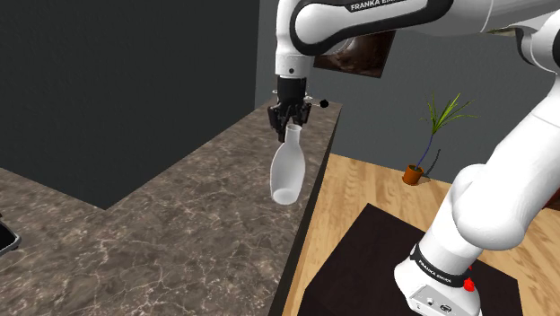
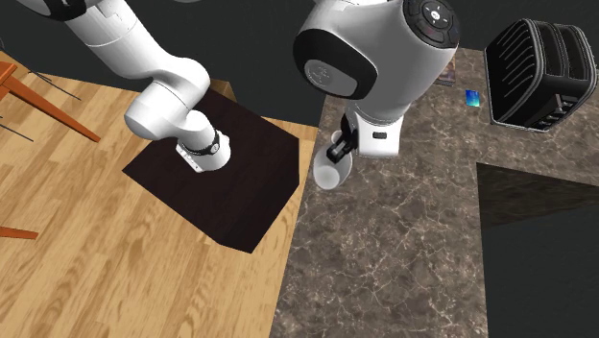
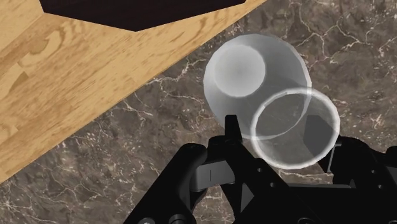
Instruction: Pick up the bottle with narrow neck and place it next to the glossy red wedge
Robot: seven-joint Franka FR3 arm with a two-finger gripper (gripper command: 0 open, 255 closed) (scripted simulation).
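Note:
A translucent white bottle (image 1: 286, 173) with a narrow neck stands on the dark marble counter (image 1: 179, 242), close to the counter's edge. My black gripper (image 1: 290, 123) is shut on the bottle's neck from above. In the second exterior view the bottle (image 2: 330, 174) stands below the gripper (image 2: 339, 150), on the counter just inside its edge. In the wrist view the bottle's round body (image 3: 251, 71) extends away from the gripper (image 3: 277, 137), and its open mouth sits between the fingers (image 3: 232, 130).
A black toaster (image 2: 538, 72) and a small blue object (image 2: 472, 96) stand on the far part of the counter (image 2: 403, 250). A small black knob (image 1: 324, 104) sits at the counter's far corner. Wooden floor (image 1: 377, 184), the dark stand (image 1: 377, 269) and a potted plant (image 1: 431, 135) lie beyond the counter's edge.

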